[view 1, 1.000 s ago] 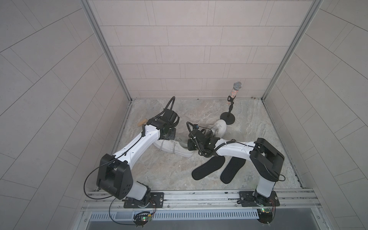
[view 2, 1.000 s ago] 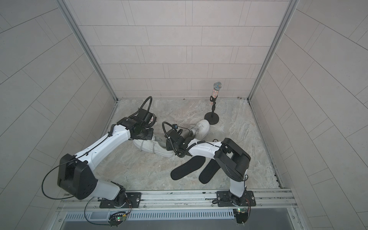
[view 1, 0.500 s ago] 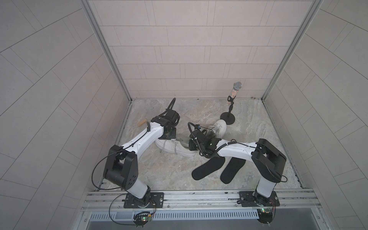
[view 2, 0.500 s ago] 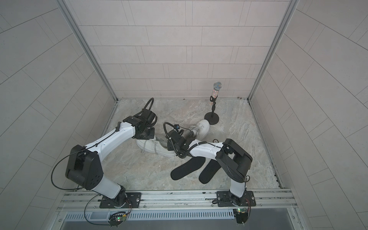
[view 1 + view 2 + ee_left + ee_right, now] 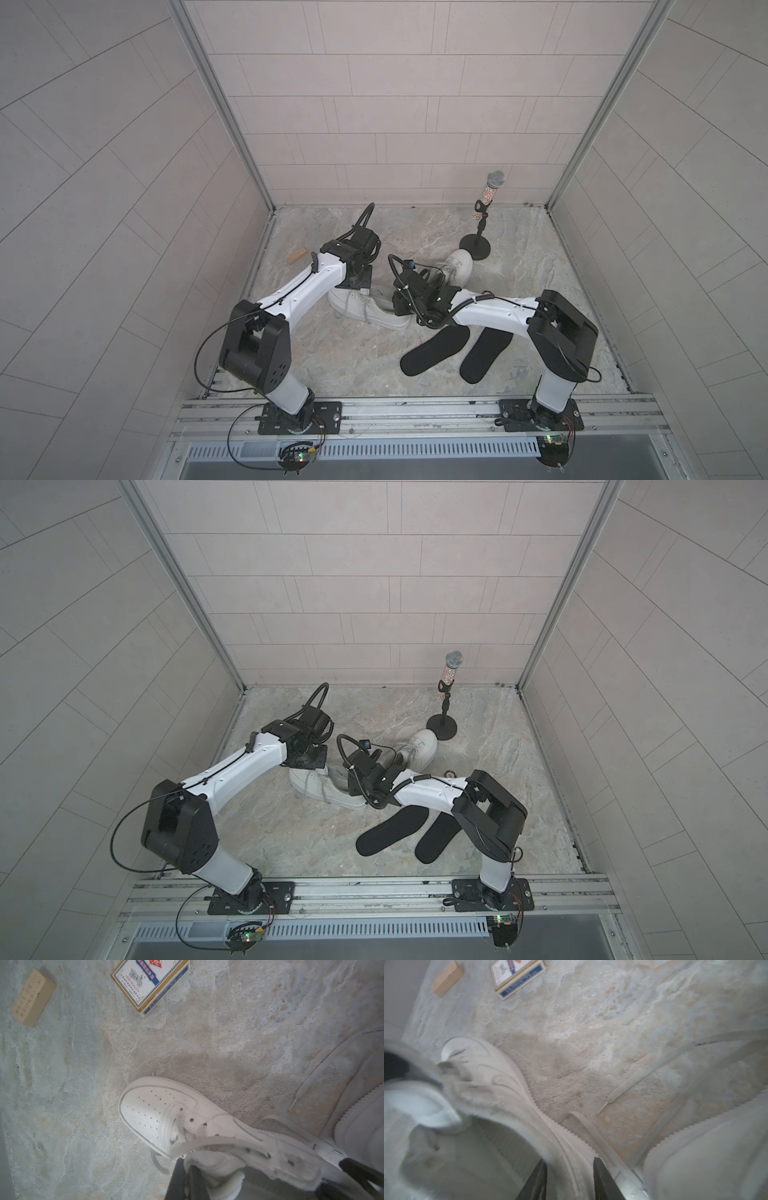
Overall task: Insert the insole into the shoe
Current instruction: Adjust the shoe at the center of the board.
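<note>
**Ana:** Pale tiled walls are closing in three sides, and a marbled stone floor is carrying everything. What is taking up the most room?

**Ben:** Two arms are reaching in from the front rail, the left arm and the right arm. Both are bending toward the middle.

**Ana:** And what is lying between them?

**Ben:** A white shoe is lying there, with its toe pointing toward the left wall. A second shoe is lying behind the right wrist, and its toe is sitting just beside a microphone stand.

**Ana:** Where are the insoles sitting?

**Ben:** A black insole and a second insole are lying flat side by side on the floor. They are lying near the right arm, outside both shoes.

**Ana:** What are the grippers doing?

**Ben:** The left gripper is pinching the shoe's tongue, with its fingers pressing together on the white padding. The right gripper is standing spread. One finger is sitting inside the shoe's opening and one outside, so the side wall is running between them.

**Ana:** Is anything smaller showing?

**Ben:** A card box and a wooden block are lying beyond the toe, apart from each other.
</note>
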Controlling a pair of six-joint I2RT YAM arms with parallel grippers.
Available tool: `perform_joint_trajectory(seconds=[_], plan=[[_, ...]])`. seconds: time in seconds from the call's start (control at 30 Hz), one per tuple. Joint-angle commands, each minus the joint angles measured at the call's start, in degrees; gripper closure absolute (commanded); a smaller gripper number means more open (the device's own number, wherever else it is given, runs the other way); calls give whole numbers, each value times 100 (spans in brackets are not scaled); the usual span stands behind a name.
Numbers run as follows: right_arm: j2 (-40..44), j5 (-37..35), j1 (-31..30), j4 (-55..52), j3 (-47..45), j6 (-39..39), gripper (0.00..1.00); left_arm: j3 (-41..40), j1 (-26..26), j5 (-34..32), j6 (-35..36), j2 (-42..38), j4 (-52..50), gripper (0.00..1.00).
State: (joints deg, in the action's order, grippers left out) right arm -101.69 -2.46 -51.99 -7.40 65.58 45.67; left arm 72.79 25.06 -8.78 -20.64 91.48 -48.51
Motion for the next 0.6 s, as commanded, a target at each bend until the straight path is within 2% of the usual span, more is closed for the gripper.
perform_joint_trajectory(seconds=[0.0,0.1,0.23,0.33,0.57], plan=[[-4,354,-92,99,142,3,54,177,-80,-464,198,62,136,100],[26,543,-89,227,174,19,48,202,-97,-390,214,80,130,96],[94,740,-50,300,192,47,44,173,-97,-45,169,-57,93,72],[226,914,59,318,103,30,41,101,-89,367,166,-312,79,60],[1037,1213,439,156,-243,-32,33,55,-63,984,293,-995,-53,48]])
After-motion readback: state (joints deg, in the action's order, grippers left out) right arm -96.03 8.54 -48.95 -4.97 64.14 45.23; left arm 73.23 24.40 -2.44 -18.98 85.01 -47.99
